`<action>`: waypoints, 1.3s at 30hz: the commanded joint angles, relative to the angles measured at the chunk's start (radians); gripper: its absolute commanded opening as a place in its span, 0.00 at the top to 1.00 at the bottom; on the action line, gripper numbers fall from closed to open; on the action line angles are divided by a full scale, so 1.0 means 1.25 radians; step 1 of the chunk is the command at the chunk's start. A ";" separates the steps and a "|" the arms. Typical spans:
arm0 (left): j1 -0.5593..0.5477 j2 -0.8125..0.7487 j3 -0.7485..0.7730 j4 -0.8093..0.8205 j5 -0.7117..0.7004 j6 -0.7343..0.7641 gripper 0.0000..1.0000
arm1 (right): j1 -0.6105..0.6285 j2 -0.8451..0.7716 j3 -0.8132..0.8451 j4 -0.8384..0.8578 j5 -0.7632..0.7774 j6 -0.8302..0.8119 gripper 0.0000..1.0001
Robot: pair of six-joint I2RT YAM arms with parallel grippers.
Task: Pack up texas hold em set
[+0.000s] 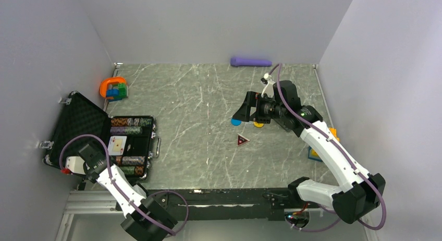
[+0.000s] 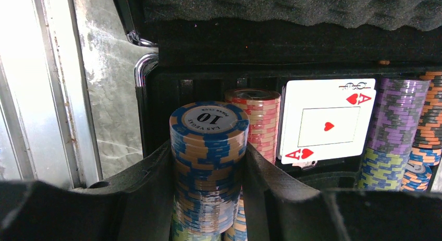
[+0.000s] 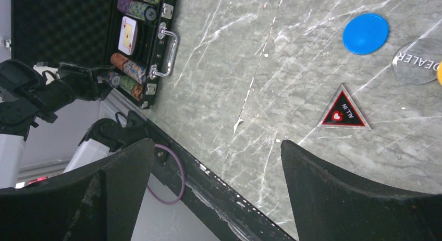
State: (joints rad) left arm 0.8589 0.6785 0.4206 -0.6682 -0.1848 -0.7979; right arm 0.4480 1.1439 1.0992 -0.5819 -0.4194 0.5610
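Note:
The open black foam-lined case [image 1: 78,121] lies at the left with rows of striped chips and an ace of hearts card [image 1: 118,145] inside. My left gripper [image 2: 208,168] is shut on a blue-and-orange chip stack [image 2: 208,142] at the case's near end, a finger pressed to each side. A red stack [image 2: 255,116], the card [image 2: 326,121] and purple chips [image 2: 398,116] sit behind it. My right gripper [image 3: 219,163] hangs open and holds nothing above the table. Near it lie a blue disc [image 3: 365,33], a clear dealer button [image 3: 417,61], a yellow disc [image 1: 258,124] and a dark red triangle [image 3: 343,110].
An orange ring toy with coloured blocks [image 1: 113,88] stands at the back left. A purple cylinder [image 1: 251,61] lies against the back wall. A blue-and-orange object [image 1: 315,153] sits partly under the right arm. The case's handle [image 3: 169,50] faces the table's middle.

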 commanded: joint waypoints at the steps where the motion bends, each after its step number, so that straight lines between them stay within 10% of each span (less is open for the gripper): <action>1: 0.006 -0.002 0.012 0.040 0.011 0.003 0.74 | -0.003 -0.006 0.008 0.008 0.005 -0.010 0.05; 11: 0.006 -0.008 0.015 0.032 0.002 0.005 0.28 | -0.003 -0.010 0.005 0.002 0.010 -0.013 0.05; 29: -0.037 -0.066 0.068 0.046 0.054 0.119 0.09 | -0.003 -0.015 0.014 0.003 0.015 -0.014 0.05; 39: -0.299 -0.015 0.216 0.054 0.068 0.305 0.01 | -0.001 -0.011 0.016 -0.073 0.202 -0.094 0.06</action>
State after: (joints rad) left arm 0.6331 0.6170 0.5789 -0.6563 -0.1356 -0.5858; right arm 0.4484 1.1423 1.0992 -0.6201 -0.3111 0.5114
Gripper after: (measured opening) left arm 0.985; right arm 0.947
